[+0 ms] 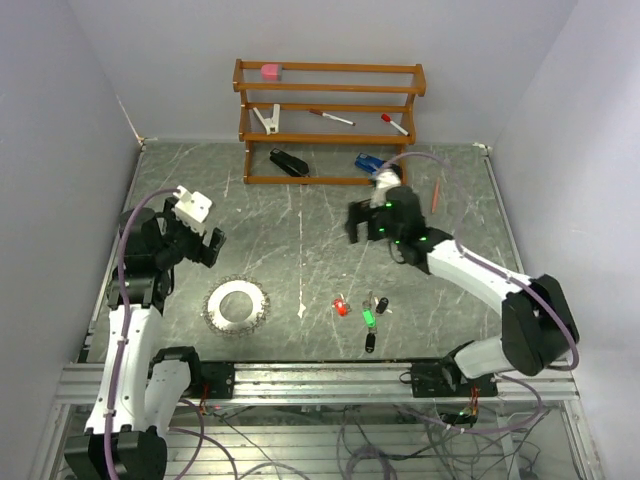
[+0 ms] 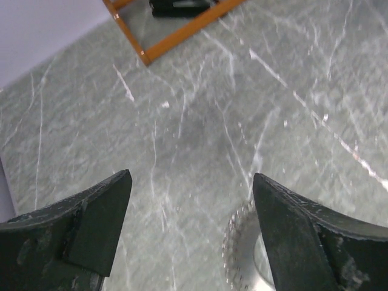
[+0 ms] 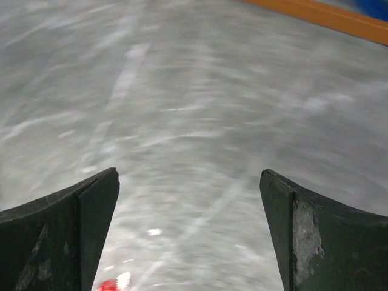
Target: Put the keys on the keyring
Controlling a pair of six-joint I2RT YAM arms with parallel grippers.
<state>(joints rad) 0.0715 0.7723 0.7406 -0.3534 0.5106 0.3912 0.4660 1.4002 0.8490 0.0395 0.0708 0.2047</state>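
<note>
The keyring [image 1: 237, 306], a large silvery ring with a jagged rim, lies flat on the table at the front left. Its edge also shows in the left wrist view [image 2: 239, 254], beside the right finger. The keys lie front centre: a red one [image 1: 341, 307], a green one [image 1: 368, 317], a black one [image 1: 383, 305] and another black one [image 1: 370, 342]. The red key head shows at the bottom of the right wrist view [image 3: 108, 285]. My left gripper [image 1: 210, 245] is open and empty, above and behind the ring. My right gripper [image 1: 354, 221] is open and empty, well behind the keys.
A wooden rack [image 1: 330, 120] stands at the back with a pink block [image 1: 271, 71], markers [image 1: 331, 118] and a white clip [image 1: 267, 119] on it. A black stapler [image 1: 289, 162] and a blue object [image 1: 366, 163] lie under it. An orange pencil [image 1: 436, 196] lies at the right.
</note>
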